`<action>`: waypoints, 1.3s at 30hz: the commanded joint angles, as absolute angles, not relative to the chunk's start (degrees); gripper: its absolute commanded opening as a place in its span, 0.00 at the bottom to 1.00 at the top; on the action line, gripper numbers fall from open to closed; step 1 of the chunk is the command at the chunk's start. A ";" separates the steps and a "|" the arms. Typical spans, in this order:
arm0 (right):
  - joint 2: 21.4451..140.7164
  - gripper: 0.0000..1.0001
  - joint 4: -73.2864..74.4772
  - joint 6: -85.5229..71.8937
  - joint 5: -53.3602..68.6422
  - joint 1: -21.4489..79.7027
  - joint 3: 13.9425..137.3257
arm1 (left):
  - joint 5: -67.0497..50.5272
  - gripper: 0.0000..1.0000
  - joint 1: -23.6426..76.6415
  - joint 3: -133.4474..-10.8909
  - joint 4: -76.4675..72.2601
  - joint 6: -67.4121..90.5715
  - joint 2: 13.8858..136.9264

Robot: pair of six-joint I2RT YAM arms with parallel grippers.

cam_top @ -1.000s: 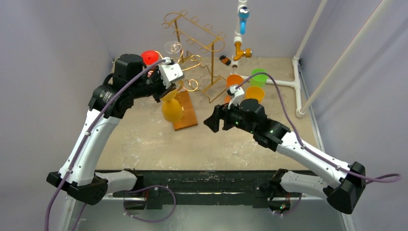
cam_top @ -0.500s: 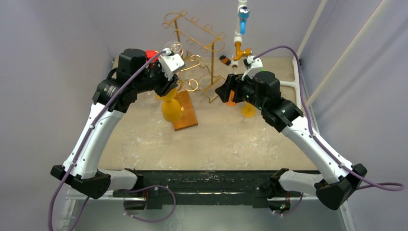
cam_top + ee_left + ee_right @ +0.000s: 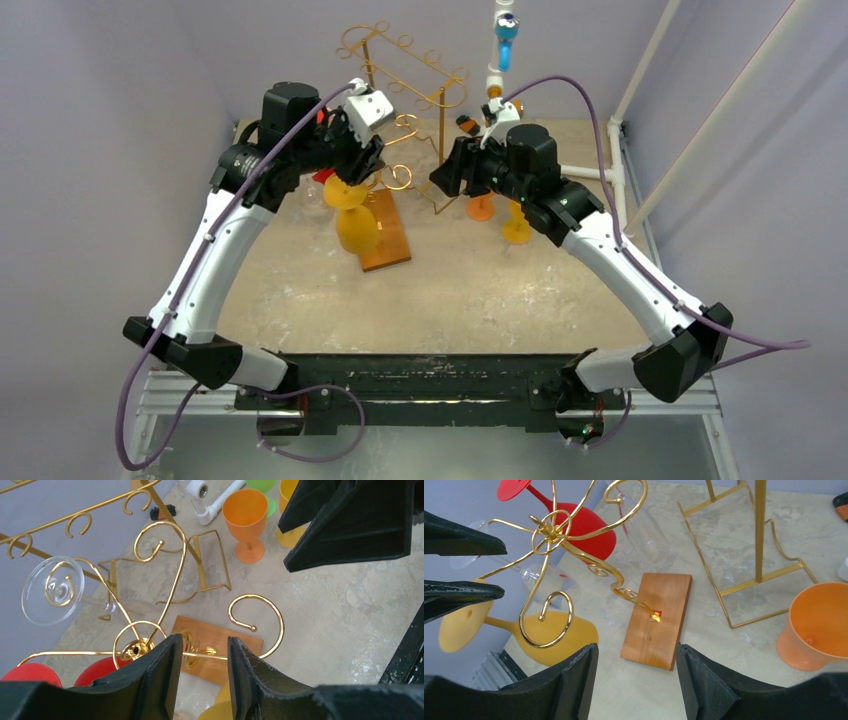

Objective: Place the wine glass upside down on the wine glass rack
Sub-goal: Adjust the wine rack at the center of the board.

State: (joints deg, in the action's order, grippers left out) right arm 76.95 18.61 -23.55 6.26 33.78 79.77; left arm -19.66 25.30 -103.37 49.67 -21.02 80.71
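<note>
Right wrist: opaque yellow wine glass (image 3: 546,630) hangs tilted, bowl down.

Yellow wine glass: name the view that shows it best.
Right wrist: the yellow wine glass shows foot, stem and bowl. Top external has it partly under the left gripper; left wrist, a sliver.
</note>
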 commanded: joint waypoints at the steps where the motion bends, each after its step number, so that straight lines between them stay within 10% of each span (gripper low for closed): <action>1: 76.68 0.65 13.48 -26.04 12.00 33.75 81.78 | -20.63 0.39 25.40 -106.07 45.99 -18.20 82.26; 10: 77.25 0.64 8.47 -31.19 20.14 33.84 82.75 | -7.82 0.18 25.31 -108.61 46.25 -19.75 81.48; 39: 84.28 0.38 7.45 -32.35 20.06 40.77 85.69 | 1.54 0.15 24.74 -101.37 47.60 -24.71 83.12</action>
State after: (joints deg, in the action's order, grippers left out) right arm 83.92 8.69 -32.34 20.49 39.75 83.57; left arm -3.68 25.15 -102.50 47.59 -23.83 84.42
